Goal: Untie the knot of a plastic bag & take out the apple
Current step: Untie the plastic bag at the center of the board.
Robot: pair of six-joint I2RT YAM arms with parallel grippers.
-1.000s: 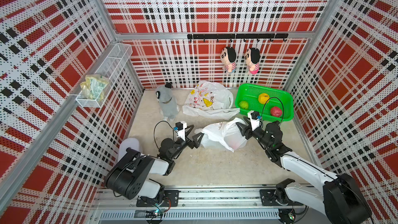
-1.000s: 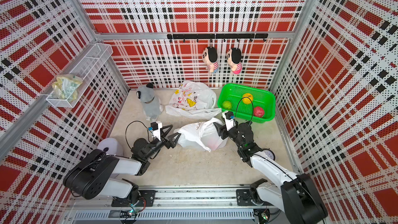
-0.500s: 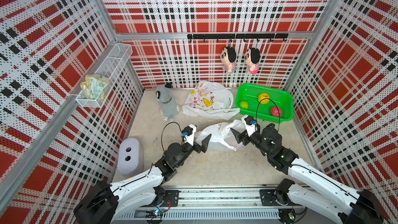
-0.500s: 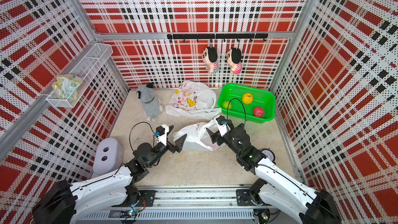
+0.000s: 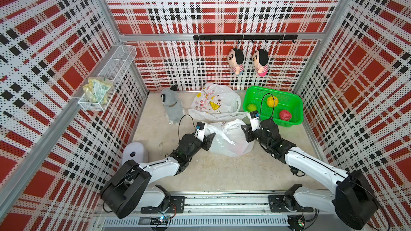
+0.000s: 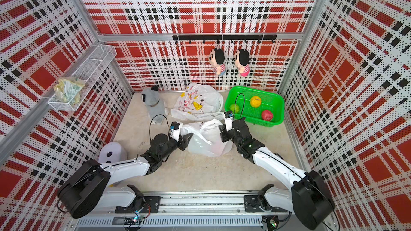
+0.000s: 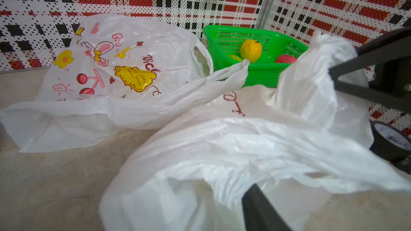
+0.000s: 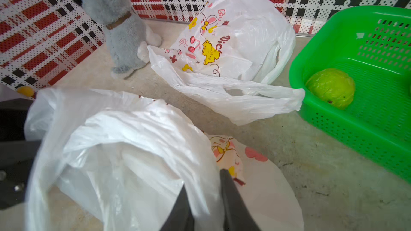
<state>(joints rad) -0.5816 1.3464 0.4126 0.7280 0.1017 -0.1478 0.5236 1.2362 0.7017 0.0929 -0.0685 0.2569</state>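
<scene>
Entry: bag (image 5: 229,138), lying between my pincers. My right pincer (image 8: 203,180): open a moment ago, now pinching its rim. My left pincer (image 5: 210,141): at the opposite edge, grip unclear. The apple: in the green basket; mouth ready for spreading.

Plastic bag (image 5: 229,138) mid worktop (image 5: 222,174); L claw (image 5: 211,136) touching one edge, R claw (image 5: 246,133) the opp. edge; green basket (image 5: 297,116) just behind.
</scene>
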